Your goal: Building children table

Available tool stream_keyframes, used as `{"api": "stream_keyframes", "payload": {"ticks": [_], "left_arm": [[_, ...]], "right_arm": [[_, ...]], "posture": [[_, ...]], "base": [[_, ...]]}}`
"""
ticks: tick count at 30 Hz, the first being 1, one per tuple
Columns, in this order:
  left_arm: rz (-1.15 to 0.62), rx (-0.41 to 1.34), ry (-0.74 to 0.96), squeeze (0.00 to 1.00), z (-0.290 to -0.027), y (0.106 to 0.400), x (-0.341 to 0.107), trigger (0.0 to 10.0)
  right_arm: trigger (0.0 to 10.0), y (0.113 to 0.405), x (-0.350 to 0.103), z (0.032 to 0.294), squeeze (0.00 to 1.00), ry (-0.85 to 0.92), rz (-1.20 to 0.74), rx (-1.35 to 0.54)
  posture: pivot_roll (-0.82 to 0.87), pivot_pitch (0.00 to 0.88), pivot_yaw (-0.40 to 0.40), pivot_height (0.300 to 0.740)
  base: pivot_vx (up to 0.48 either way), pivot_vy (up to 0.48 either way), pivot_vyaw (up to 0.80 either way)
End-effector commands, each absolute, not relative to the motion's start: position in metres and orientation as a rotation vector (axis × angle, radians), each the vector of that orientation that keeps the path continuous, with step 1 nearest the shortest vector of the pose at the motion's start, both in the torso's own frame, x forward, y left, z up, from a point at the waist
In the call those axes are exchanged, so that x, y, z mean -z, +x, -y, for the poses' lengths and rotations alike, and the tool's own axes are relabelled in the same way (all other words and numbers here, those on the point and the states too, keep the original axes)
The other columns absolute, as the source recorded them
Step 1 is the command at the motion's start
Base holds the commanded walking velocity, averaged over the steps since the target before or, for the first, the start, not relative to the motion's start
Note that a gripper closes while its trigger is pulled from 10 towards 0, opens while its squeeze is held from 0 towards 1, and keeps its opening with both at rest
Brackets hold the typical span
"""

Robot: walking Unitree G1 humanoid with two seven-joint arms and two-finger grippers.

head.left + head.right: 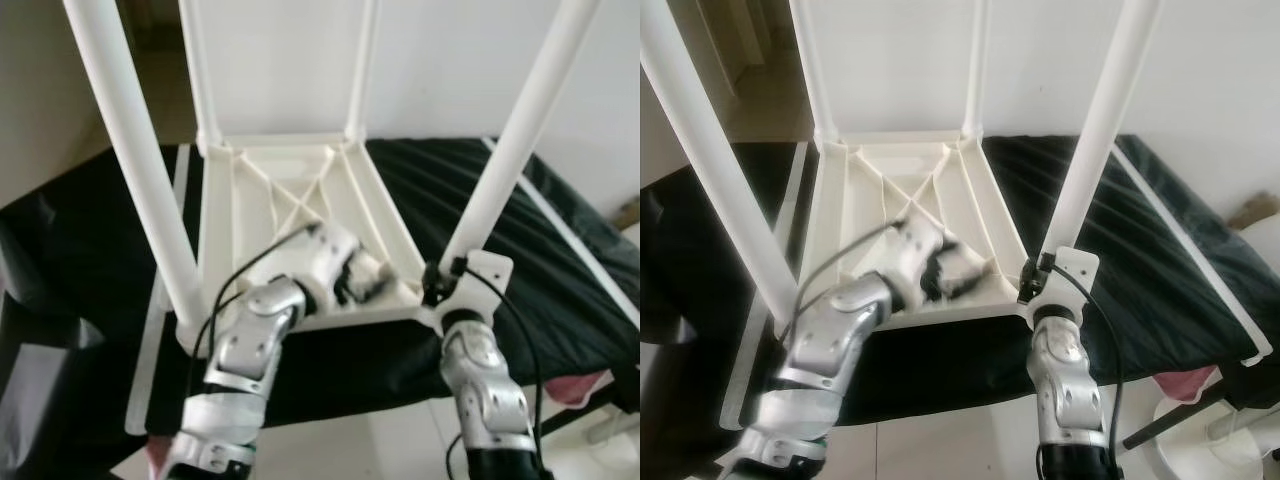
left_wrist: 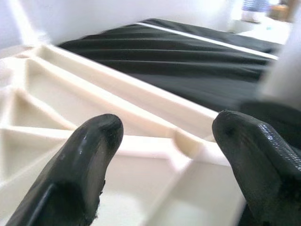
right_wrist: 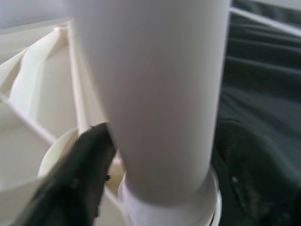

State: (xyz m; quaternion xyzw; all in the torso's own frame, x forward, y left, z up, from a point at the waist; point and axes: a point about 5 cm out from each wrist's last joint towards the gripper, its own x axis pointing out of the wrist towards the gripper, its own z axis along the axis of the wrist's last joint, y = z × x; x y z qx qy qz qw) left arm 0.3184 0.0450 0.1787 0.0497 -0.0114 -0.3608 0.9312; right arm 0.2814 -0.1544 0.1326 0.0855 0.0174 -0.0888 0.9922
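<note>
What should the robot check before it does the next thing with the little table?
1. Tabletop lies upside down on the black cloth: ok.
2. Four legs stand up from the corners: ok.
3. Right gripper around the near right leg, low by its socket: ok.
4. That leg pushed fully into its socket: cannot tell.
5. Left gripper open over the tabletop's ribs, holding nothing: ok.
6. Near left leg seated tight: cannot tell.
</note>
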Motion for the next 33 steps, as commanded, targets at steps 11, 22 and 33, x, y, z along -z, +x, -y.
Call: {"api": "stream_keyframes", "payload": {"ticks": [11,22,33], "left_arm": [[0.016,0.773,0.061,0.00,-0.043,0.313,-0.180,10.0],[0.139,0.923,0.289,0.00,-0.044,0.287,-0.173,10.0],[0.125,1.177,0.265,0.00,-0.038,0.258,-0.168,10.0]], "right_arm": [[10.0,0.257,-0.136,0.179,1.00,0.110,0.004,-0.018],[10.0,0.266,-0.144,0.214,0.00,-0.070,-0.005,-0.242],[10.0,0.281,-0.149,0.217,0.00,-0.104,-0.015,-0.479]], "posture": [[0.02,0.000,-0.044,0.740],[0.02,0.000,-0.034,0.740],[0.02,0.000,-0.020,0.740]], "base": [[0.000,0.000,0.00],[0.000,0.000,0.00],[0.000,0.000,0.00]]}}
